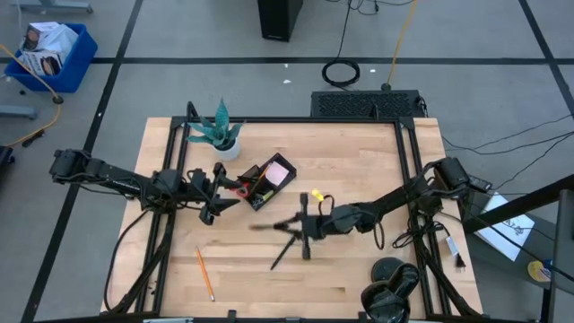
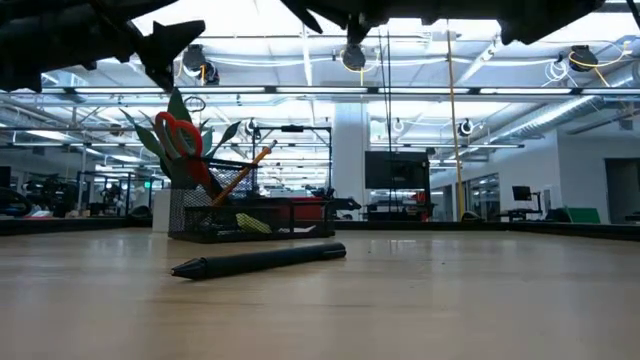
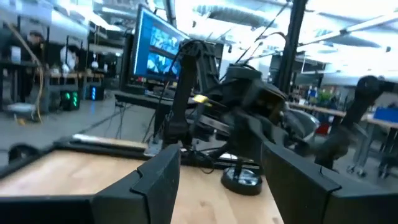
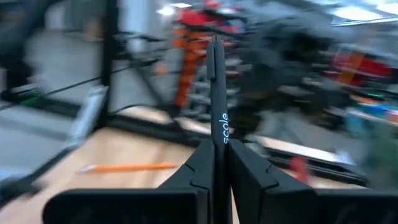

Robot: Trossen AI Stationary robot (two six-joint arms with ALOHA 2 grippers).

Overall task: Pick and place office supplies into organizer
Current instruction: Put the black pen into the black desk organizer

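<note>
Carrying a black pen (image 4: pixel 217 93) pinched tight in the right gripper (image 1: pixel 305 226) at centre frame: best kept level, swung up-left to the organizer (image 1: pixel 254 203), then tipped into a free slot clear of the red scissors (image 1: pixel 237 188). Waiting just left of that tray with the left gripper (image 1: pixel 215 196) spread apart and empty. Counted: two pens, one held and one lying loose (image 2: pixel 260 260); two pencils, one in the tray (image 2: pixel 250 166) and one at lower left (image 1: pixel 204 274); one pink pad (image 1: pixel 279 170); one yellow bit (image 1: pixel 316 195).
</note>
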